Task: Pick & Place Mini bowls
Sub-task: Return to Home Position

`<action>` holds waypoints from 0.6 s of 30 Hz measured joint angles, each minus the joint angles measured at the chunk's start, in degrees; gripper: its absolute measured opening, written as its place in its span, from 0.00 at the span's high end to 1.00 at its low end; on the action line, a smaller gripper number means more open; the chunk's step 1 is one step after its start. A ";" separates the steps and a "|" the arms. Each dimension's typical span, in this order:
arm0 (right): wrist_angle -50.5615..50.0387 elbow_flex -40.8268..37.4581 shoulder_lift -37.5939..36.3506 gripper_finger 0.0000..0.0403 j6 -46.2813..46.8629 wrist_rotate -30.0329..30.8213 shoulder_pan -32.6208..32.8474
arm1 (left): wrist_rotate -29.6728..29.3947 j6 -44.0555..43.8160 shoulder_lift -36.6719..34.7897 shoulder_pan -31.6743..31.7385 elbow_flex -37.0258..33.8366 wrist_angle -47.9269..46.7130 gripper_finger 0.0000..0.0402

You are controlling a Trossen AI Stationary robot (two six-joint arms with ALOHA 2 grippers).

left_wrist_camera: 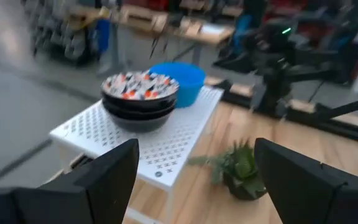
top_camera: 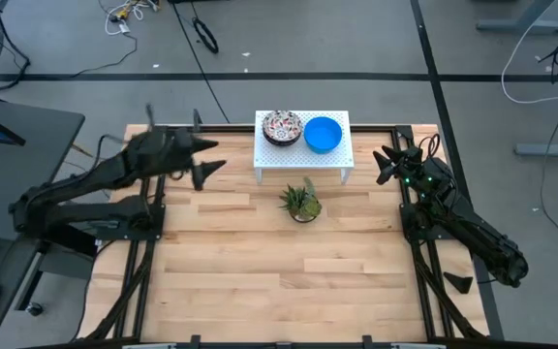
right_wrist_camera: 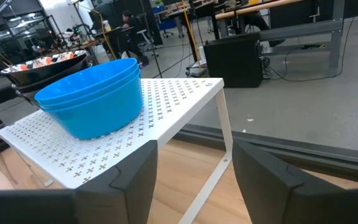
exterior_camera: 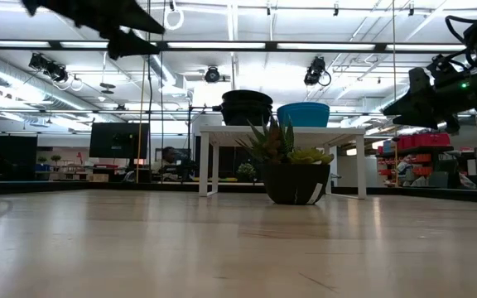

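Bowls: two stacks on a white perforated shelf (top_camera: 303, 153) at the counter's (top_camera: 279, 271) far edge. Patterned stack (top_camera: 282, 126): white insides with red-and-dark floral print, dark outsides, at least two visible. Blue stack (top_camera: 323, 134): plain bright blue, nested, just beside it; count unclear. One potted plant (top_camera: 301, 202) stands before the shelf. Left claw (top_camera: 204, 158) released, raised left of shelf. Right claw (top_camera: 386, 165) released, empty, right of shelf.

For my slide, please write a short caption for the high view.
Stacked patterned bowls and blue bowls on a white shelf; both open grippers, left and right, are beside it.
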 joint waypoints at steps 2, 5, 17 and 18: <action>0.00 0.00 0.00 0.48 0.00 0.00 0.00 | 1.11 1.94 -5.48 -0.97 -5.29 3.53 0.19; 0.00 0.00 0.00 0.48 0.00 0.00 0.00 | 2.68 5.31 -12.76 -1.78 -11.87 7.62 0.19; 0.00 0.00 0.00 0.48 0.00 0.00 0.00 | 3.37 8.81 -32.90 -4.22 -25.94 11.83 0.19; 0.00 0.00 0.00 0.48 0.00 0.00 0.00 | 4.20 8.81 -34.36 -4.43 -26.56 12.15 0.19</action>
